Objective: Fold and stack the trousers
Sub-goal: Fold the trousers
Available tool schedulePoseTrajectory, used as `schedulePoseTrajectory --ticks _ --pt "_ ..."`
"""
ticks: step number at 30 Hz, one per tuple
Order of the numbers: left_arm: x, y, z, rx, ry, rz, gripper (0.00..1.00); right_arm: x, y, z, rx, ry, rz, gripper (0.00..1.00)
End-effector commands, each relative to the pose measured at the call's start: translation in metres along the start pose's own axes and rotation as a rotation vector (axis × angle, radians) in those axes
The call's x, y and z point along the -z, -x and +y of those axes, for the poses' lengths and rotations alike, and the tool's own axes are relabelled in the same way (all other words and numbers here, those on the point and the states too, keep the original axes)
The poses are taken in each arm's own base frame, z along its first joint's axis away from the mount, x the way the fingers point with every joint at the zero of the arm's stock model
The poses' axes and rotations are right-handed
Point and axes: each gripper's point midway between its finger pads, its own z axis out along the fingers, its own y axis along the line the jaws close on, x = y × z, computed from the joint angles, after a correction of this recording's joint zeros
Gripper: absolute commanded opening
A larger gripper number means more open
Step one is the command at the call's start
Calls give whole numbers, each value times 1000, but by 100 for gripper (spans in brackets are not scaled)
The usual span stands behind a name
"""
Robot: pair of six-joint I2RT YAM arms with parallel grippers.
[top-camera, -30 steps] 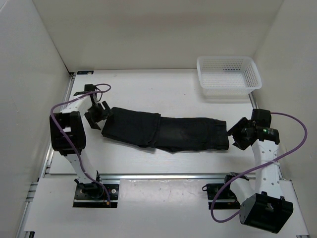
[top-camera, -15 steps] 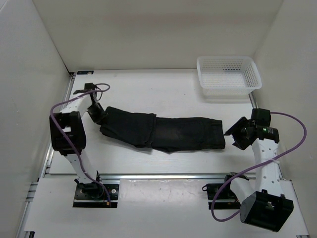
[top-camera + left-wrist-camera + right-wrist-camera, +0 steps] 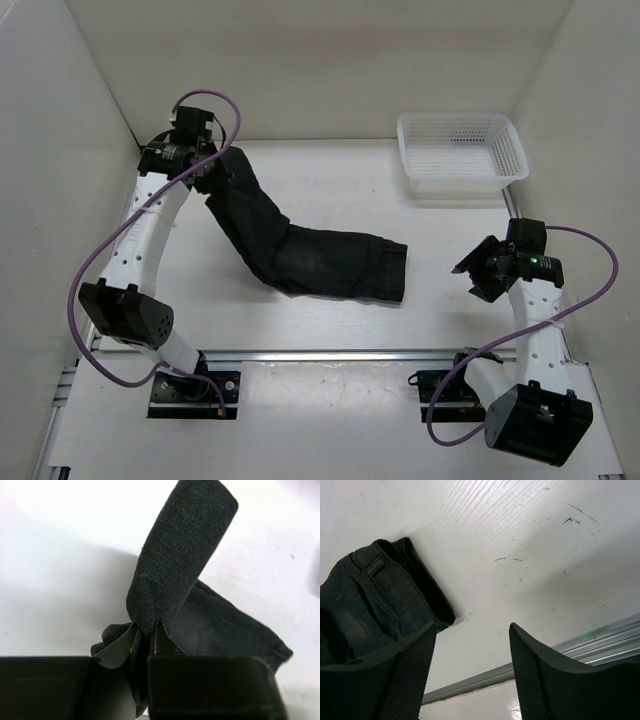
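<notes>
The left claw (image 3: 212, 172) is clenched on one end of the trousers (image 3: 320, 262), holding it at the far left of the counter (image 3: 330, 190). The rest lies in a bent band running toward the middle. The right claw (image 3: 466, 278) is released and empty, well apart from the cloth. This looks like the first fold beginning. The next move calls for carrying the held end across onto the opposite end with the edges matched.

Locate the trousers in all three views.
Top external: trousers lie centre-left, one end up in the left gripper.
Left wrist: clamped at bottom centre, spreading right.
Right wrist: lower left, waistband end only.
Shared landmark: the white table.
</notes>
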Motion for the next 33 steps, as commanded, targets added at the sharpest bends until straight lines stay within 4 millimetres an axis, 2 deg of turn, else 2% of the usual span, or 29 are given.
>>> schedulePoseTrajectory --ticks 1,2,4,5,7,8,10,11,13,14,16,17,19,20,21,22,23,24,25,26,27,28,29,30,31,32,33 --pt "29 -16 -40 -19 -91 4 11 6 8 9 24 41 -28 65" --pt "33 -32 -64 -42 -134 30 11 6 8 9 24 41 -28 67" --pt "28 -48 -88 -54 -142 44 11 8 10 11 26 46 -35 67" --pt "33 -64 -108 -88 -171 57 11 8 9 12 26 54 -30 67" --pt "26 -85 -130 -119 -179 92 11 9 7 11 25 49 -22 67" --pt "34 -94 -149 -124 -208 87 11 11 7 12 26 55 -31 67" --pt "30 -111 -166 -149 -203 107 11 11 7 9 25 41 -30 67" --pt "40 -118 -181 -152 -226 99 11 11 7 9 34 41 -30 67" --pt "36 -131 -195 -161 -233 118 11 12 5 8 34 40 -29 67" --pt "42 -138 -207 -158 -257 122 11 12 5 8 34 40 -29 67" --pt "36 -149 -218 -172 -253 132 11 12 6 6 33 32 -34 67" --pt "42 -153 -229 -152 -274 134 11 12 6 6 33 32 -34 67" --pt "41 -161 -238 -156 -283 141 11 14 6 7 35 37 -41 67" --pt "39 -169 -251 -160 -313 149 13 14 6 7 35 37 -41 67" --pt "48 -189 -266 -204 -385 206 23 14 7 5 35 28 -47 67" --pt "57 -202 -283 -258 -486 251 62 14 7 5 34 28 -47 67" --pt "60 -214 -307 -301 -608 294 77 14 7 5 34 28 -47 67" --pt "65 -234 -312 -357 -663 365 86 11 5 3 33 22 -39 67" --pt "71 -240 -312 -397 -692 403 91 11 5 3 45 22 -39 67" --pt "67 -243 -306 -417 -664 410 96 12 3 5 46 36 -29 67" --pt "62 -233 -297 -408 -622 392 96 10 1 6 60 49 -21 67" --pt "41 -220 -275 -406 -524 361 97 12 1 10 88 79 -27 67" --pt "36 -210 -265 -399 -496 340 97 11 -1 14 106 108 -16 65" --pt "45 -190 -254 -372 -495 306 96 14 -2 31 136 204 -2 65" --pt "43 -181 -242 -353 -477 300 95 17 -4 41 166 266 7 65" --pt "25 -169 -221 -317 -425 301 93 17 -6 47 202 310 28 65" --pt "32 -154 -209 -292 -420 273 93 13 -12 57 234 347 69 69"
